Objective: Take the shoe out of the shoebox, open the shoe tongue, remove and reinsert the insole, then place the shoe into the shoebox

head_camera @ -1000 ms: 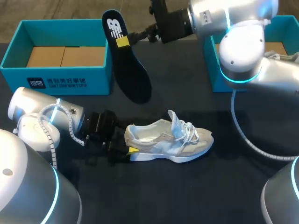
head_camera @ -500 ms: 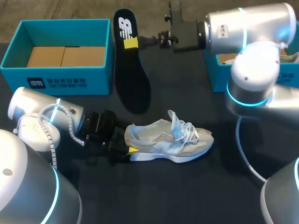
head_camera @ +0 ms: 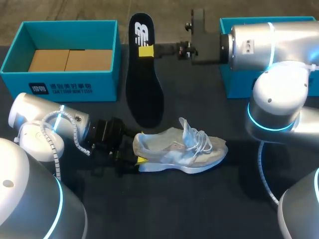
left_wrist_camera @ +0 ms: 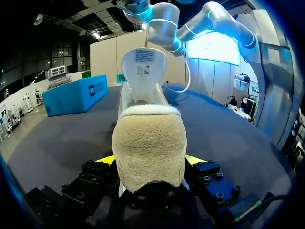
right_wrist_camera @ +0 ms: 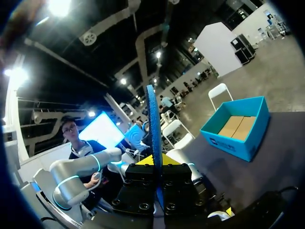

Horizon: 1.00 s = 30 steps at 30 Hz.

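A white and beige shoe [head_camera: 177, 151] stands on its sole on the black table, toe to the right, its tongue pulled up. My left gripper [head_camera: 135, 158] holds its heel, and in the left wrist view the suede heel [left_wrist_camera: 148, 138] sits between the two yellow tips, touched on both sides by the left gripper [left_wrist_camera: 150, 162]. My right gripper [head_camera: 145, 50] is shut on a black insole [head_camera: 143, 84], which hangs in the air above the table behind the shoe, heel end up. In the right wrist view the insole [right_wrist_camera: 153, 119] stands edge-on between the fingers of the right gripper [right_wrist_camera: 156, 164].
An open teal shoebox [head_camera: 67, 78] with a cardboard insert stands at the back left, also seen as the teal shoebox [right_wrist_camera: 236, 136] from the right wrist. A second teal box [head_camera: 239, 84] stands at the back right, partly hidden by my right arm.
My right arm has carried the insole to the right and turned it more upright. The left arm and the shoe have stayed where they were.
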### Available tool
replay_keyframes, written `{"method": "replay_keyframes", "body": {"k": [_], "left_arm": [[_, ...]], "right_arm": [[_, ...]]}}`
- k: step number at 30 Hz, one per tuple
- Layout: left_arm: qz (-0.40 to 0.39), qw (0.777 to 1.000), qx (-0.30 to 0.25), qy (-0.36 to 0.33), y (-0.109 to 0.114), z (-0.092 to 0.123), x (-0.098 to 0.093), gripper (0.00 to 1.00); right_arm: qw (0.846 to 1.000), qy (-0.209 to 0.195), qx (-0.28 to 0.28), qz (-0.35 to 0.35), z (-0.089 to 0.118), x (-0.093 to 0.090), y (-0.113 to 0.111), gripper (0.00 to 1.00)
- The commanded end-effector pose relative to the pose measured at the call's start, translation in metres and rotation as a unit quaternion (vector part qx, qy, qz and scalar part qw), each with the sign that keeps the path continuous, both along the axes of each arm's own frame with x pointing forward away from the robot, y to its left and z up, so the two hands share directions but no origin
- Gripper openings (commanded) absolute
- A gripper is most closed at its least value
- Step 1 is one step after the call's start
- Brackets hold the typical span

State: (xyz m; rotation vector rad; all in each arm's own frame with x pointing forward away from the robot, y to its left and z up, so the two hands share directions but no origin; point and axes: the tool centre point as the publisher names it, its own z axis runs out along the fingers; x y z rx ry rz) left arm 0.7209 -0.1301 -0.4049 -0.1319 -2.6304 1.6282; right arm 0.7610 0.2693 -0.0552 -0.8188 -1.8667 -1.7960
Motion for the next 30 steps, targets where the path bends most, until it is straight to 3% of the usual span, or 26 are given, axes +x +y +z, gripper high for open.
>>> {"method": "replay_keyframes", "body": {"k": [1, 14, 30], "left_arm": [[0.000, 1.000, 0.002, 0.000, 0.000, -0.003, 0.000, 0.00], [0.000, 1.000, 0.002, 0.000, 0.000, -0.003, 0.000, 0.00], [0.000, 1.000, 0.002, 0.000, 0.000, -0.003, 0.000, 0.00]], "right_arm": [[1.000, 0.000, 0.000, -0.002, 0.000, -0.001, 0.003, 0.00], [0.998, 0.035, -0.041, 0.028, 0.022, -0.018, -0.031, 0.00], [0.996, 0.067, -0.053, 0.011, 0.040, -0.061, -0.061, 0.00]]}}
